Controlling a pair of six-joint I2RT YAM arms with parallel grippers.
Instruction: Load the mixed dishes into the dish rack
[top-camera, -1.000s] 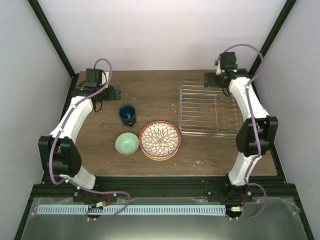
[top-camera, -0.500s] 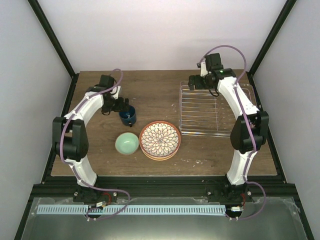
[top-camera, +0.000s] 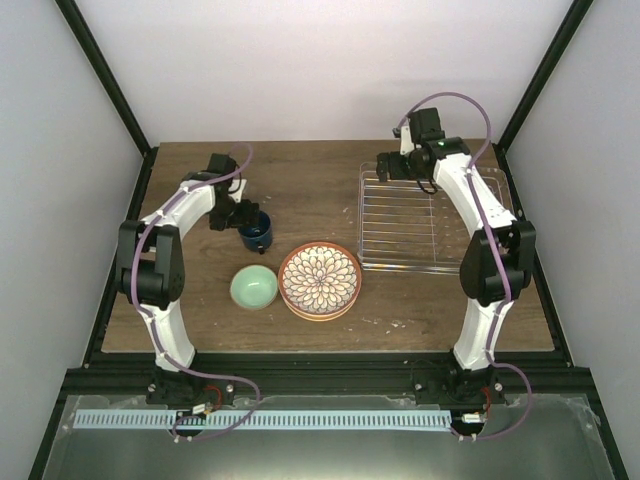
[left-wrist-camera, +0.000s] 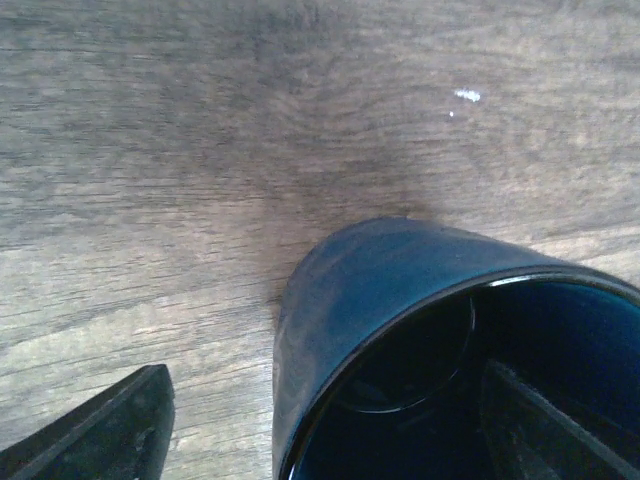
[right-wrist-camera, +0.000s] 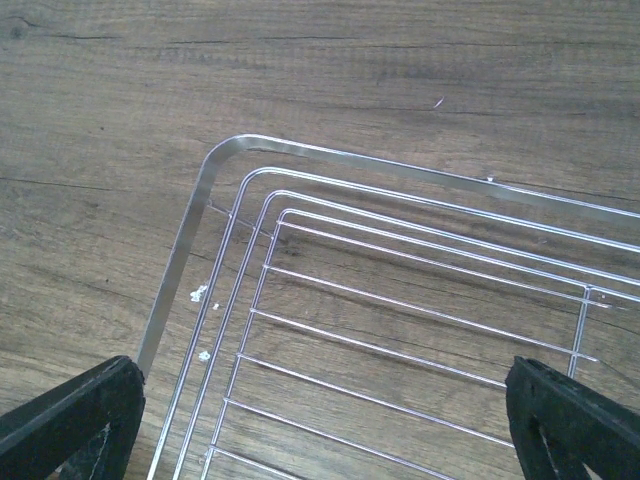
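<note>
The dark blue mug (top-camera: 256, 231) stands upright left of centre. My left gripper (top-camera: 240, 215) is open at its left rim. In the left wrist view the left gripper (left-wrist-camera: 325, 400) straddles the wall of the mug (left-wrist-camera: 370, 290), one finger outside, one inside. The mint-green bowl (top-camera: 254, 288) sits in front of the mug. The stack of terracotta-rimmed plates (top-camera: 320, 280), flower pattern on top, lies beside the bowl. The wire dish rack (top-camera: 425, 225) lies at the right and holds nothing. My right gripper (top-camera: 385, 168) is open above the rack's far-left corner (right-wrist-camera: 213, 165).
Black frame posts stand at the table's back corners, with white walls behind. The right arm reaches over the rack's right side. Small white specks lie on the wood near the rack's corner (right-wrist-camera: 197, 293).
My left gripper has swung right to the mug and set its fingers over the rim. My right gripper has moved left from the middle of the rack's far edge to its far-left corner.
</note>
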